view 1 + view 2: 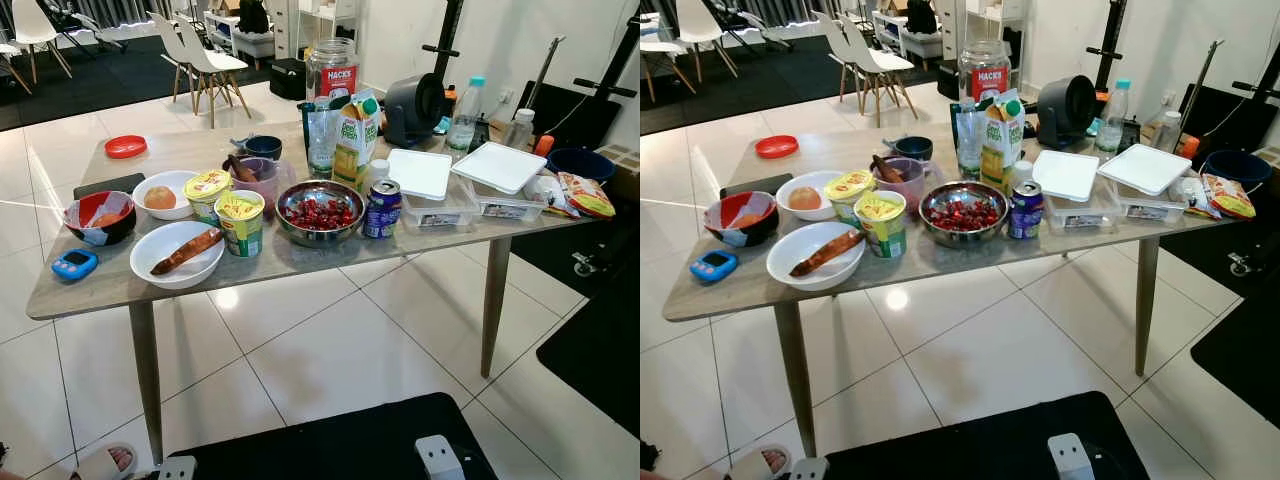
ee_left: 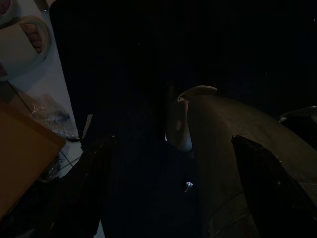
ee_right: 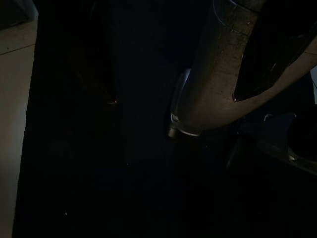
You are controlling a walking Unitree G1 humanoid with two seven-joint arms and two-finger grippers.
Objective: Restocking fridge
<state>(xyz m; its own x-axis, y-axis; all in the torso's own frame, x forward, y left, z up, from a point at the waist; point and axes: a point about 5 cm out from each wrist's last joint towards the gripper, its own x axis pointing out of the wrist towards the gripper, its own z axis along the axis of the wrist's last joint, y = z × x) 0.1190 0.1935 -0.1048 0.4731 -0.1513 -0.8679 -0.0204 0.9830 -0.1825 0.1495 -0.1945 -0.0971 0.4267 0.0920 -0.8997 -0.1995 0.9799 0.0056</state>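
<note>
Food for the fridge crowds the table (image 1: 300, 262): a soda can (image 1: 381, 209) just right of the cherry bowl (image 1: 320, 212), a juice carton (image 1: 356, 138) behind it. Both arms are moving; whether their fingers are apart I cannot tell. Best walk close and pick an edge item first.

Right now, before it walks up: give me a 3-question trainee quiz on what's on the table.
1. True or false: the steel bowl holds red fruit.
2. Which stands right beside the steel bowl, toward the robot's right? A) soda can B) red plate C) blue timer
3. Fill in: the white bowl nearest the table's front edge holds a ____.

Key: 1 true. 2 A. 3 sausage. The red plate sits at the far left corner; the blue timer lies at the left front.
</note>
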